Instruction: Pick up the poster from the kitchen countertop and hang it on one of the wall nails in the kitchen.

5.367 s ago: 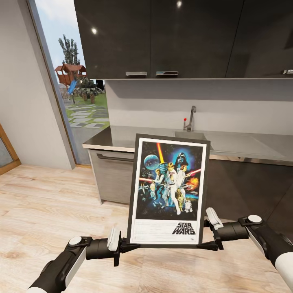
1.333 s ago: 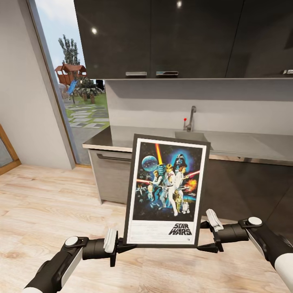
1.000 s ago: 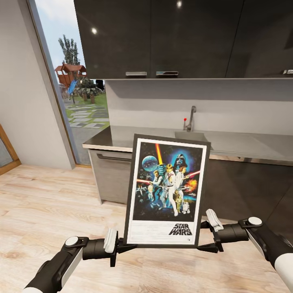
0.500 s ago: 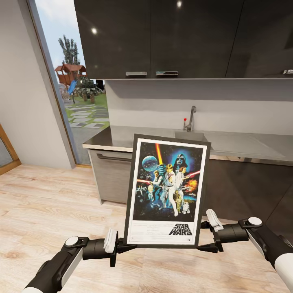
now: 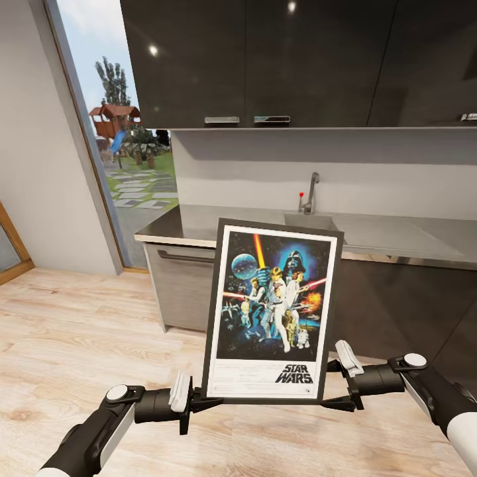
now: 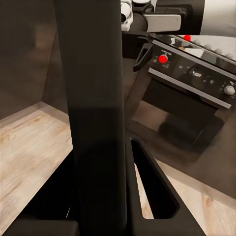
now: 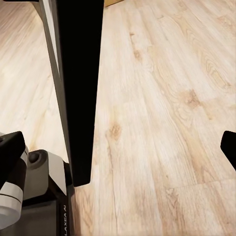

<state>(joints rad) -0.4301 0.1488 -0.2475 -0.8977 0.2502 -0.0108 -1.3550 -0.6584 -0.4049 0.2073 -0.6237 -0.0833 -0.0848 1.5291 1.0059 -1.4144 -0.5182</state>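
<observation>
The black-framed Star Wars poster (image 5: 270, 311) stands upright, leaning toward one o'clock: left end effector (image 5: 200, 401) clamps its seven-o'clock corner, right end effector (image 5: 339, 384) spread beside its five-o'clock corner.

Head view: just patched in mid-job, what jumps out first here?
The black-framed Star Wars poster with white border stands upright, slightly tilted, at centre, held at its bottom left corner by the left claw, the right claw open beside its bottom right corner, above the pale wood floor. Behind it runs the pale grey countertop with a steel tap, under glossy dark wall cabinets.
</observation>
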